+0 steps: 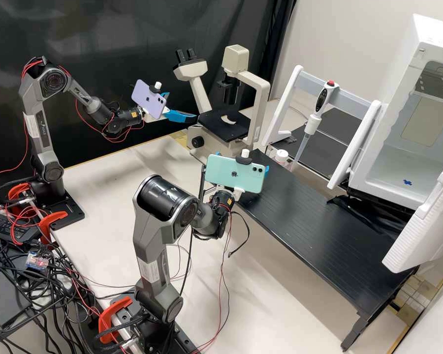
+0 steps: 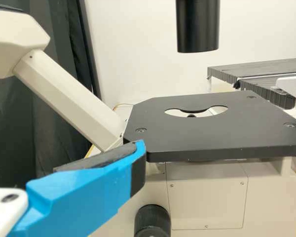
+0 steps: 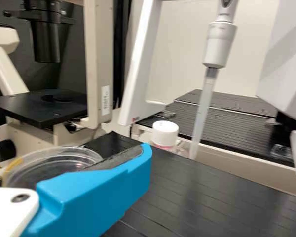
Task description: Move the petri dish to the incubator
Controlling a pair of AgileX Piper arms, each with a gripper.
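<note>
Holding right gripper open at petri dish [image 3: 52, 160], near microscope [image 1: 216, 123], by edge of black shelf [image 1: 320, 226] stretching away from microscope. Holding left gripper [image 1: 183, 106] just beside microscope, fingers apart.

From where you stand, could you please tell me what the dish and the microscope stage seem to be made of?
The dish looks like clear, glossy plastic, perhaps glass: its rim shines and things behind show through. The stage looks like black satin metal, probably coated: a flat, dull plate with recessed screws.
</note>
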